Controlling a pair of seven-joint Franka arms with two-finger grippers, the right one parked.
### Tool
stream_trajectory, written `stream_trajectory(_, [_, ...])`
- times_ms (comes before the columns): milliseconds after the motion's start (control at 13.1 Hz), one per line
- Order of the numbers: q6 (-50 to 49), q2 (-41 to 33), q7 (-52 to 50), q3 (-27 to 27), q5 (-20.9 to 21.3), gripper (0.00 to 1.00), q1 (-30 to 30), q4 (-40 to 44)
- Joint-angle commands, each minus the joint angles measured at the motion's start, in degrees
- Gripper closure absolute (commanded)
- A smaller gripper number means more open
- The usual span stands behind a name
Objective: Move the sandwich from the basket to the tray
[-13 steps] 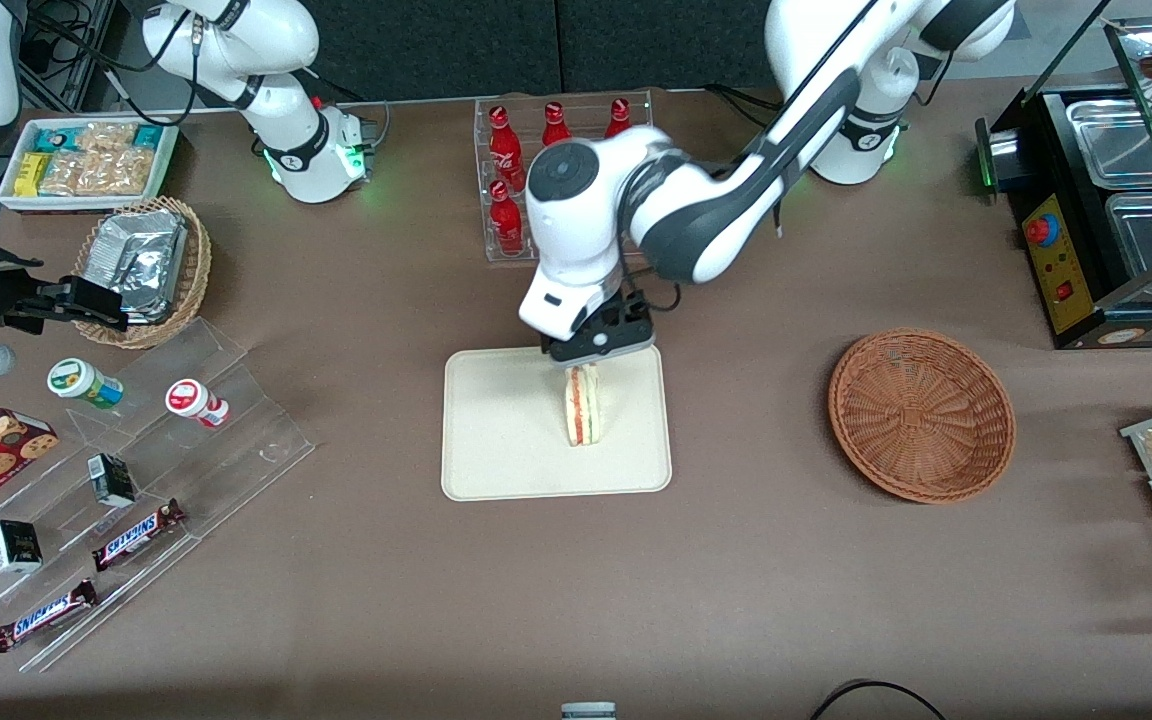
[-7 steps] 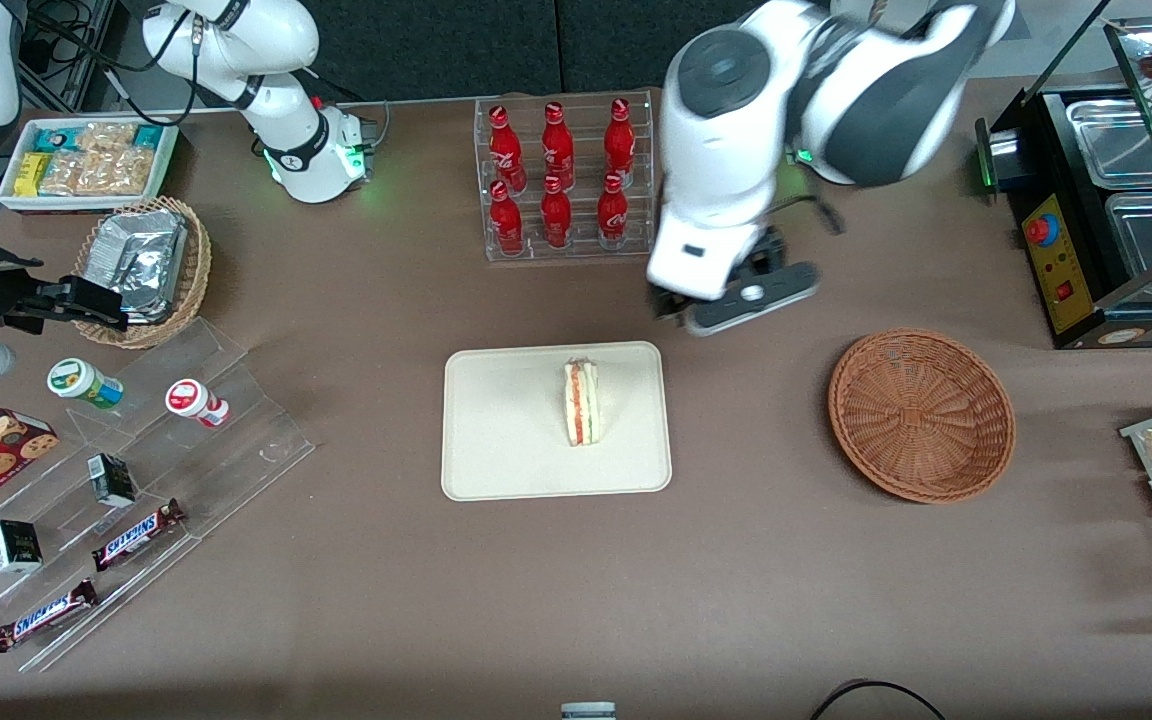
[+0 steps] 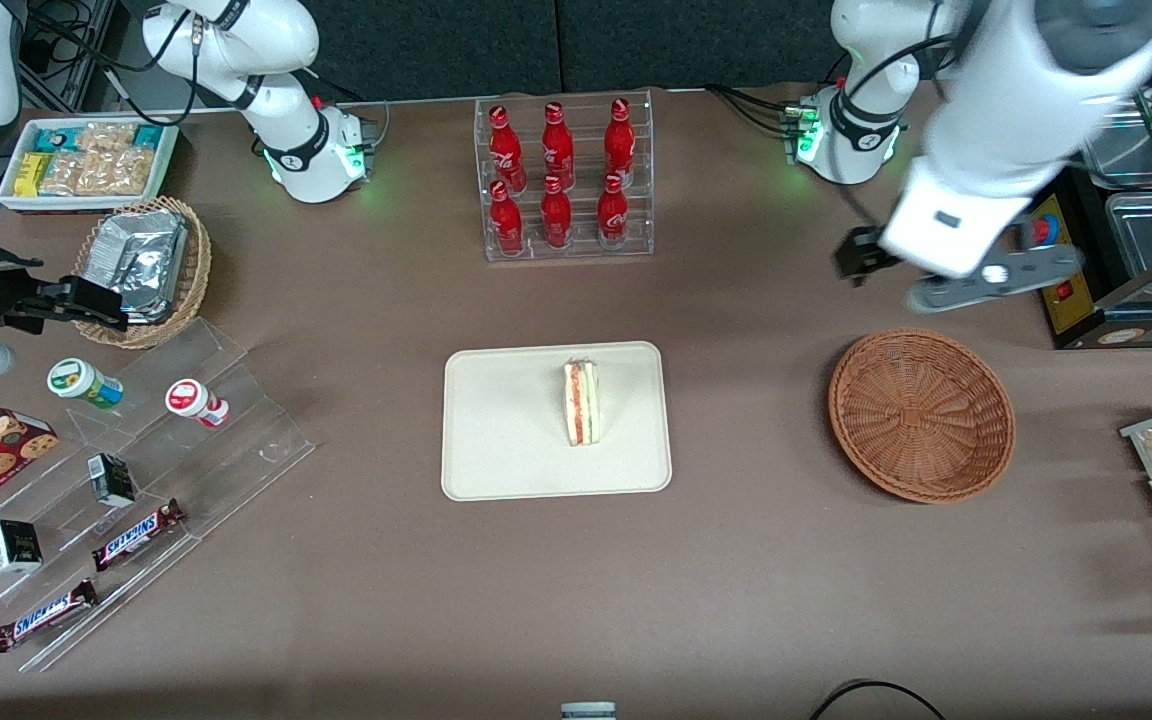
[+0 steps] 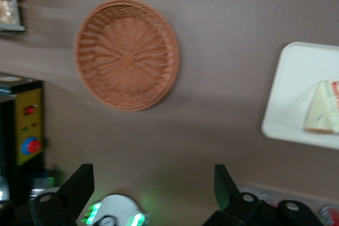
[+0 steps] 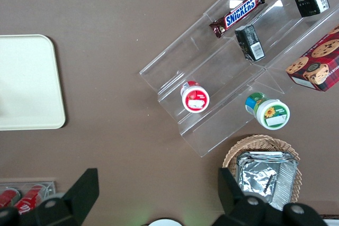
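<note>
The sandwich (image 3: pixel 582 403), a pale triangular wedge with red and green filling, stands on the cream-white tray (image 3: pixel 506 440) in the middle of the table. It also shows in the left wrist view (image 4: pixel 323 108) on the tray (image 4: pixel 296 88). The reddish-brown wicker basket (image 3: pixel 921 413) sits toward the working arm's end of the table with nothing in it, and shows in the left wrist view (image 4: pixel 127 54). My left gripper (image 3: pixel 981 285) is open and empty, raised high, farther from the front camera than the basket. Its fingers (image 4: pixel 79 186) stand wide apart.
A clear rack of red soda bottles (image 3: pixel 561 180) stands farther from the front camera than the tray. A black warmer cabinet (image 3: pixel 1096 200) stands close beside the gripper. A tan basket of foil packets (image 3: pixel 141 265) and a clear snack shelf (image 3: pixel 126 500) lie toward the parked arm's end.
My left gripper let go of the sandwich on the tray, rose and swung away toward the working arm's end, past the bottle rack to above the basket's edge. The sandwich stayed put.
</note>
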Motion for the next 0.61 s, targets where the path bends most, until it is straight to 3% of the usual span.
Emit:
stream_trajectory(0, [-2.86, -5.25, 11.53, 11.52, -4.68, 0.00, -2.94, -1.39])
stream_trajectory(76, [-4.35, -7.01, 15.75, 16.36, -5.75, 0.00, -4.18, -1.57])
stream_trajectory(229, [-5.33, -11.74, 20.70, 21.14, -6.64, 0.00, -5.16, -5.06])
stream_trajectory(534, [-3.74, -16.26, 22.48, 22.74, -6.99, 0.00, -7.18, -10.45])
